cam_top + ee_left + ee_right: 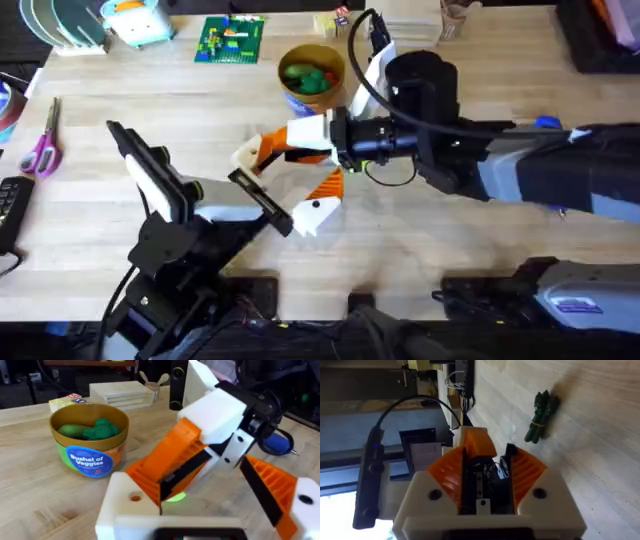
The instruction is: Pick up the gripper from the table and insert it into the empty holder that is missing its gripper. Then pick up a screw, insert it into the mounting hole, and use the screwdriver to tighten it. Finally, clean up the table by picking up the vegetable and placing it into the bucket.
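Two arms meet at the middle of the table (90, 215). The right claw (262, 152) reaches in from the right, and its orange pads (526, 471) stand apart with a clear gap between them. It hangs just above the left claw (322, 198), which is spread wide with nothing between its fingers. Both of the left claw's fingers carry an orange ribbed pad. In the left wrist view the right claw sits right against one of the left claw's fingers.

The bucket (312, 75) stands just behind the claws with green toy pieces inside. The vegetable (541, 416) lies flat on the table beside the right claw. The screwdriver (276, 443) lies behind the right arm.
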Robot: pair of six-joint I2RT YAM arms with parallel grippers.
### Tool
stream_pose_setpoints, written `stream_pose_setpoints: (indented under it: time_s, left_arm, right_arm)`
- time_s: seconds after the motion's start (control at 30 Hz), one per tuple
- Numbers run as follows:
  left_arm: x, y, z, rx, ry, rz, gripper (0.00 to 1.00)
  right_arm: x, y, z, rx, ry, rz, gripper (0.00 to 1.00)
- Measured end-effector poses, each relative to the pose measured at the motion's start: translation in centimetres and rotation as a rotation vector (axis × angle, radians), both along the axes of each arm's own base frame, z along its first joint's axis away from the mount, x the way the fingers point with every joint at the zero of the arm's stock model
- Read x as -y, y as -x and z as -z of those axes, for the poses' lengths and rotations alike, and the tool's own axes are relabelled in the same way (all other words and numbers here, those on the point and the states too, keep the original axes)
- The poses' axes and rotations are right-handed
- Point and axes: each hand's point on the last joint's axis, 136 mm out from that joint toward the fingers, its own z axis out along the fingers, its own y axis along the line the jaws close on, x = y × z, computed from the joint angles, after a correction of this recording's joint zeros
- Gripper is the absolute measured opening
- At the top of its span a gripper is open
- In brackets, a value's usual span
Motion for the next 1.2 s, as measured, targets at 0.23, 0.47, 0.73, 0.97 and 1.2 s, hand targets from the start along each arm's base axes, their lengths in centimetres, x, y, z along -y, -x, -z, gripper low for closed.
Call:
stream_pose_setpoints:
  time_s: [0.23, 0.47, 0.73, 0.97, 1.2]
  left_arm:
    - [0.0, 0.0, 0.0, 0.0, 0.0, 0.0, 0.993]
    - [0.0, 0.0, 0.0, 0.002, -0.002, 0.001, 0.993]
    - [0.0, 0.0, 0.0, 0.002, -0.002, 0.001, 0.993]
    - [0.0, 0.0, 0.0, 0.002, -0.002, 0.001, 0.992]
    - [0.0, 0.0, 0.0, 0.002, -0.002, 0.001, 0.993]
  right_arm:
    - [0.0, 0.0, 0.0, 0.0, -0.001, -0.003, 0.478]
    - [-0.1, 0.3, -0.1, -0.004, -0.006, -0.017, 0.511]
    - [0.2, 0.2, -0.2, -0.01, -0.012, -0.024, 0.589]
    - [1.5, -1.3, -0.3, -0.015, -0.02, 0.01, 0.669]
    - [4.6, -5.1, -0.4, 0.014, -0.019, 0.118, 0.815]
